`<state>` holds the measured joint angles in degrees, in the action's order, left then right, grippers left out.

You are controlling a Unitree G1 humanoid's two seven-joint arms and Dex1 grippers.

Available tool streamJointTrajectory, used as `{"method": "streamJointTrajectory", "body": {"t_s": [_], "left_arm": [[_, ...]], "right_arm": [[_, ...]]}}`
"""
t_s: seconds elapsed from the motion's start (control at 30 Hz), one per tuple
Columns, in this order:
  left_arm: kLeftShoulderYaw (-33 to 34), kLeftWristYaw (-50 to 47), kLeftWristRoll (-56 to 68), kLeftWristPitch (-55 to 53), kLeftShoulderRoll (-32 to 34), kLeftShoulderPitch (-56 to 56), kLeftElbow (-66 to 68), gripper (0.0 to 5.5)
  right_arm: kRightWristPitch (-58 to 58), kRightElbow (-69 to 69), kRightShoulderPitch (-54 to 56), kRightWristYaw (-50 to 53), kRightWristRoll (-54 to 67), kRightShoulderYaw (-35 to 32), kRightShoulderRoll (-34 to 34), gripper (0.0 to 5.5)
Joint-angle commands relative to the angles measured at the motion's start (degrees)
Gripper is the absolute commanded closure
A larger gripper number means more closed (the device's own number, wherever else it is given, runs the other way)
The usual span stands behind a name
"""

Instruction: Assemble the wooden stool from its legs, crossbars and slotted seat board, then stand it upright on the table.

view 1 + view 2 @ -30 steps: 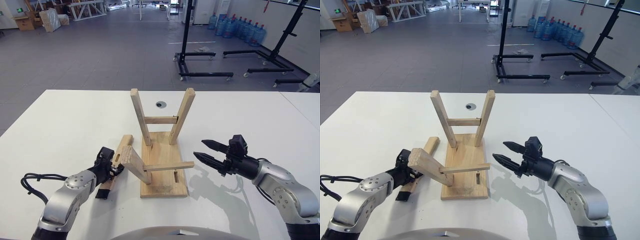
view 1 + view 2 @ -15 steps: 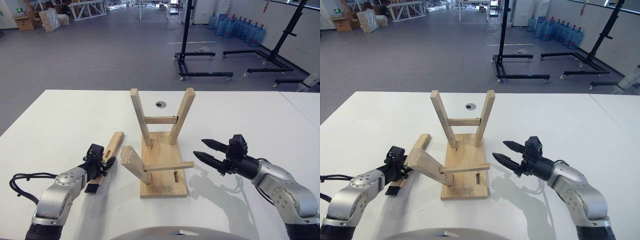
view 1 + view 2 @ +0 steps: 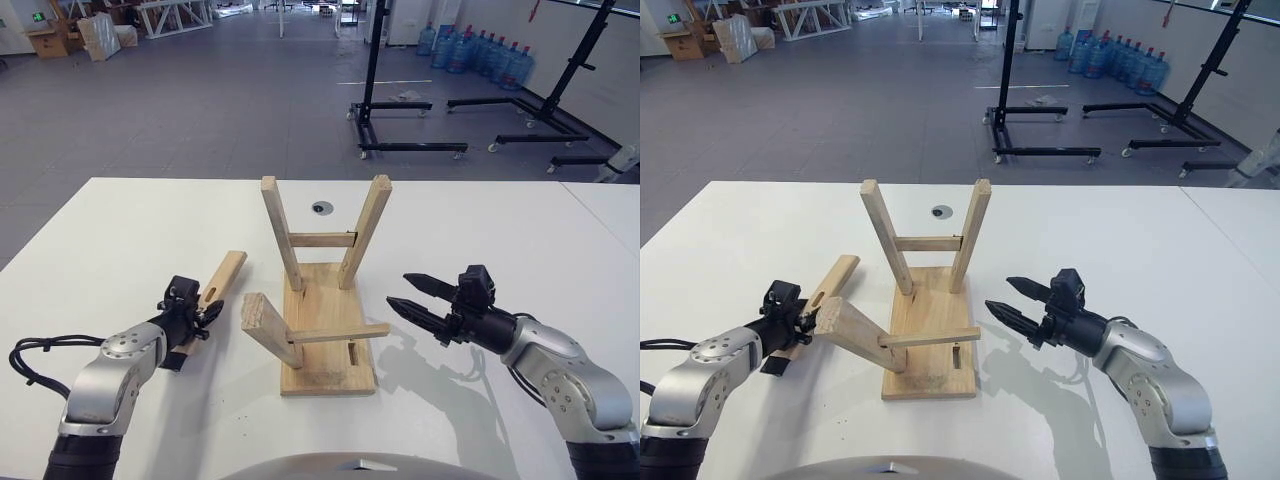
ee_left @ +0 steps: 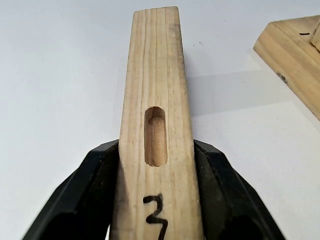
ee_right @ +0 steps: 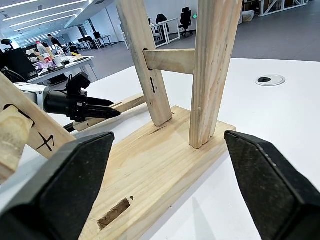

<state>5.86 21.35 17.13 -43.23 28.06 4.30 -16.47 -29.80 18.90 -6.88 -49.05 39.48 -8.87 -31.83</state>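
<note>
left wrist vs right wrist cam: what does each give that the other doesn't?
Left wrist's extra: the leg slot and hand-drawn mark on the loose leg, clamped between the fingers of the left gripper.
Right wrist's extra: most of the seat board, two upright legs joined by a crossbar, an empty board slot, and the spread fingers of the right gripper.
Shared: the loose leg in the left gripper, the white table.

Lab/wkshop hall: blk wheeled stands (image 3: 412,150), water jugs (image 3: 482,55), boxes (image 3: 55,40) in bg; white table (image 3: 120,230).
</note>
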Motion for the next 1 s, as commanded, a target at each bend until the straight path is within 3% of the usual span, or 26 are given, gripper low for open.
{"method": "streamJointTrajectory", "body": {"t_s": [0.03,0.17,0.33,0.53,0.77,1.0], "left_arm": [[5.00,3.86,3.32,7.26,-0.34,-2.36,-0.38,3.44],[14.63,15.74,16.22,16.98,-0.61,-1.02,-5.36,3.44],[19.37,23.94,32.01,15.13,3.58,-6.84,-9.99,3.44],[12.44,34.09,44.90,6.55,7.75,-16.10,-7.03,3.44],[1.39,42.24,40.89,4.31,7.56,-26.40,0.98,3.44],[-3.74,45.91,39.00,4.05,5.51,-29.82,3.67,3.44]], "right_arm": [[-0.21,0.17,2.61,-0.48,3.51,-2.70,0.20,1.44],[-3.78,2.39,6.58,-0.55,14.56,-7.23,0.20,1.44],[-8.33,3.53,13.59,2.13,28.40,-9.42,1.21,1.44],[-9.29,2.55,22.21,2.95,33.22,-4.99,4.94,1.44],[-7.65,-0.01,27.73,1.82,27.37,4.27,11.51,1.44],[-7.29,-1.86,29.89,1.54,26.21,6.62,15.85,1.44]]}}
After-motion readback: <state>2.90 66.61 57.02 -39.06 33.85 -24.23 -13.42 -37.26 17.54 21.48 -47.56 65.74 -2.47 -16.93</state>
